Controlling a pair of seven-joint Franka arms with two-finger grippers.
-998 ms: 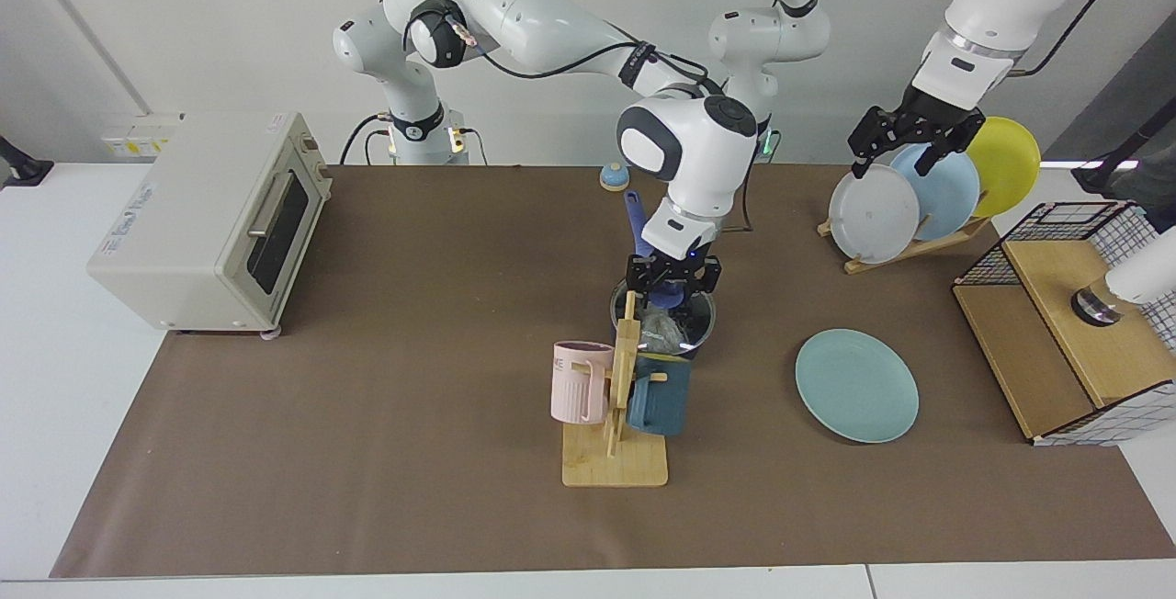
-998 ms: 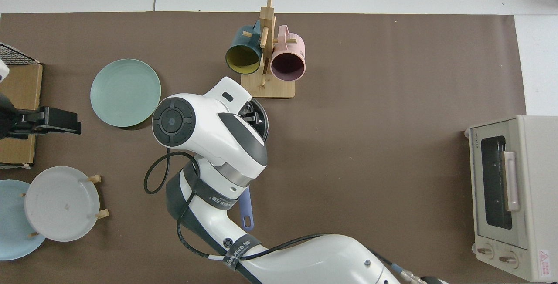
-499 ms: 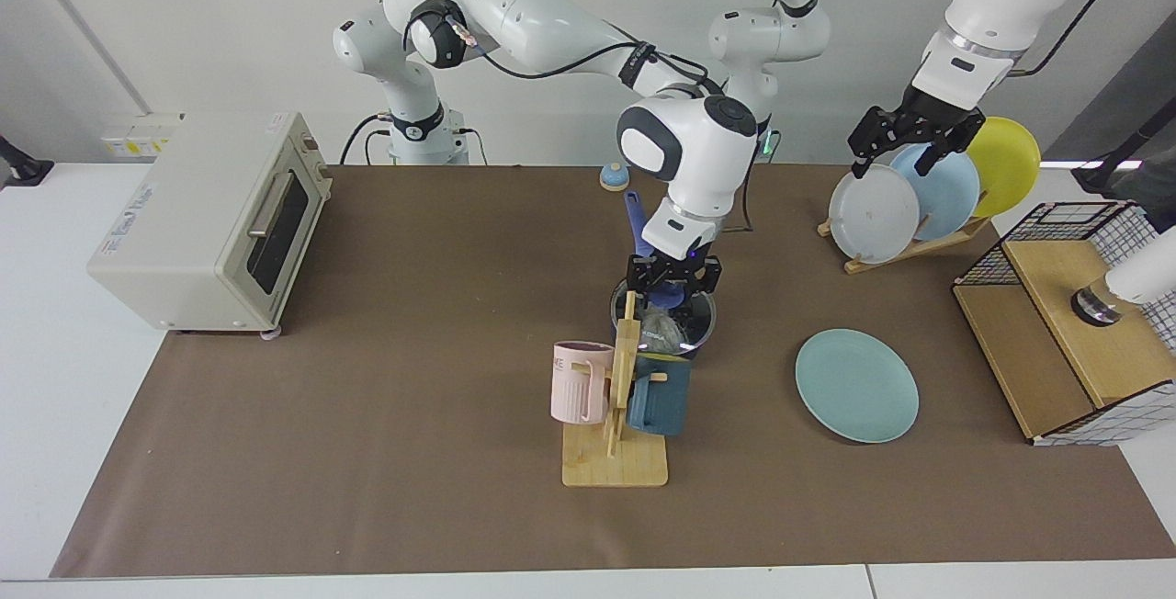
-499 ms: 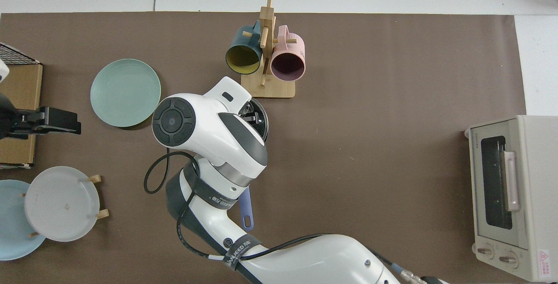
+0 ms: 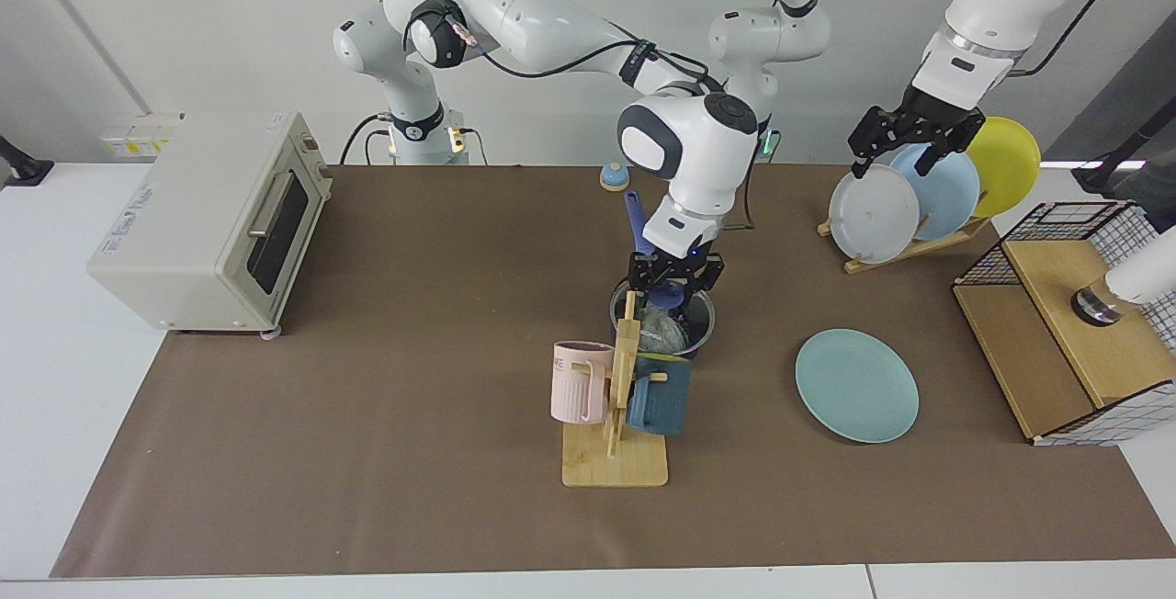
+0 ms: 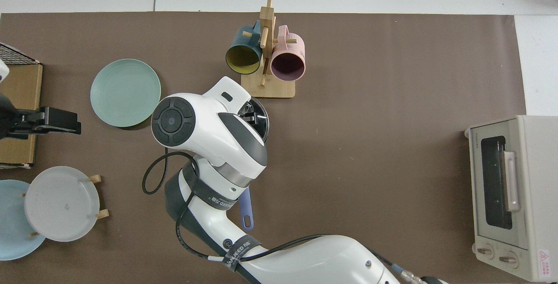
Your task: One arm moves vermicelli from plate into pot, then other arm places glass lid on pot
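Nearest me, just in front of the pot (image 5: 704,331), stands the wooden mug rack (image 5: 617,415), which hides the pot's front wall. Off to one side of the pot and well apart from it, the plate (image 5: 856,385) lies bare. The vermicelli (image 5: 663,333) is inside the pot, a pale tangle showing through the glass lid (image 5: 691,312), which sits across the rim.

The right gripper (image 5: 675,274) hangs directly over the pot, above the lid's blue knob. Its jaws have opened a little in the last second, while lid and pot have not shifted. I read that as the lid being set down and the gripper starting to let go, so the task looks all but finished. I cannot tell from either view how far its jaws are parted, or whether they are clear of the knob; in the top view the wrist covers them.

Far beyond the pot, the left gripper (image 5: 911,138) waits above the plate rack (image 5: 905,245), jaws spread and holding nothing.
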